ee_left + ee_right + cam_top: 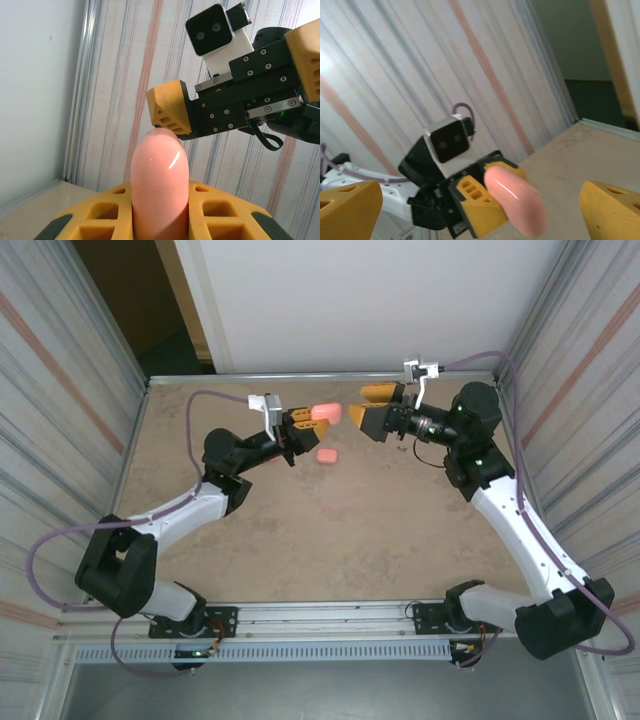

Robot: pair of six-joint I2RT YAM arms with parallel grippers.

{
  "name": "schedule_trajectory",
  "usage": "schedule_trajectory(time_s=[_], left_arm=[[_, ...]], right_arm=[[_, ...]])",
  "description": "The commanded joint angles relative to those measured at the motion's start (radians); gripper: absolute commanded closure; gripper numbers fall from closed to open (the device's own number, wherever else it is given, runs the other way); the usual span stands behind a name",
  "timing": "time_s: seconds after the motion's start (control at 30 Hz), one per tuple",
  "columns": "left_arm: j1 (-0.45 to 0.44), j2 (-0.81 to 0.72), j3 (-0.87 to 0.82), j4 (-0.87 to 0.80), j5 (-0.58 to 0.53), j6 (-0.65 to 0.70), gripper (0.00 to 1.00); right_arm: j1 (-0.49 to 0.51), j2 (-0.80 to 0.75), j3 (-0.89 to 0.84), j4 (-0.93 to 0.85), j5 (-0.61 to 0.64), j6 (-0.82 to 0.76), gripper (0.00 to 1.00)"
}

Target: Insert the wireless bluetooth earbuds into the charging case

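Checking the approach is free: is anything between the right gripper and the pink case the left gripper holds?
Nothing visible. The open right gripper faces the pink case clamped in the left gripper across open air; another pink piece lies on the table below, off that line.

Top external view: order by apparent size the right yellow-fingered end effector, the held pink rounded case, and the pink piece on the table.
Largest: right yellow-fingered end effector.
Next: glossy pink rounded case, gripped raised, so nearness may inflate it.
Smallest-looking: pink piece on the tan table; those two may match.
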Motion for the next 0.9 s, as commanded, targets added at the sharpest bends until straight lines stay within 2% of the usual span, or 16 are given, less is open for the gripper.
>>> schedule_trajectory(time_s=[0.0,0.27,0.53,0.87], left_arm=[[0.004,-0.057,-0.018,-0.090,-0.022,0.052,1.00],[0.003,-0.087,0.000,-0.373,-0.112,0.079,1.00],[-0.017,-0.017,0.056,-0.535,-0.160,0.073,1.00],[-0.103,0.115,0.195,-0.730,-0.219,0.168,1.00]], right_arm=[[-0.012,-0.048,-0.025,-0.100,0.088,-0.077,0.00],[-0.029,-0.132,-0.118,-0.227,0.255,-0.116,0.00],[-0.029,-0.198,-0.211,-0.280,0.426,-0.082,0.01],[-0.030,-0.203,-0.292,-0.318,0.477,-0.029,0.00]])
